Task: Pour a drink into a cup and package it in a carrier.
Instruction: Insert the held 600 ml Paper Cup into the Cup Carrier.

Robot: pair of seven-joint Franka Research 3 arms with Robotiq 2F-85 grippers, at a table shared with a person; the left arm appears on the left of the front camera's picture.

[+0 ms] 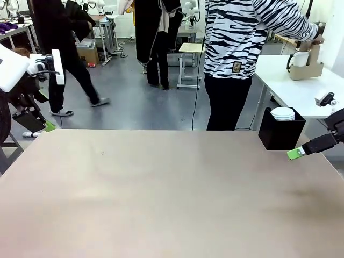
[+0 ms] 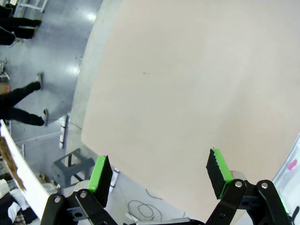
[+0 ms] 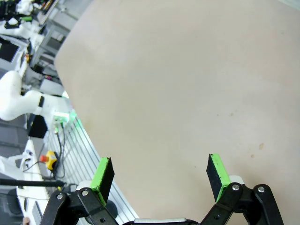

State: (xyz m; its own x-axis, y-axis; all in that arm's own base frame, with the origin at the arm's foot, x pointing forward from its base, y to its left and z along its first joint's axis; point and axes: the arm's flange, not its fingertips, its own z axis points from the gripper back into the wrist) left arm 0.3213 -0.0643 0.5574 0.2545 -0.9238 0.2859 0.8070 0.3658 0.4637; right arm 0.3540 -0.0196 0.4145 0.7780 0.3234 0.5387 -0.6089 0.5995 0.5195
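Both my grippers, left (image 2: 159, 176) and right (image 3: 160, 174), gape wide, empty; I wait while the person (image 1: 242, 43) fetches the carrier (image 1: 307, 67).

A broad beige table (image 1: 161, 193) fills the lower frame. Beyond it a grey polished floor (image 1: 134, 102) reflects overhead light. A white side table (image 1: 285, 88) stands at upper right, a small stool (image 1: 189, 64) at upper centre
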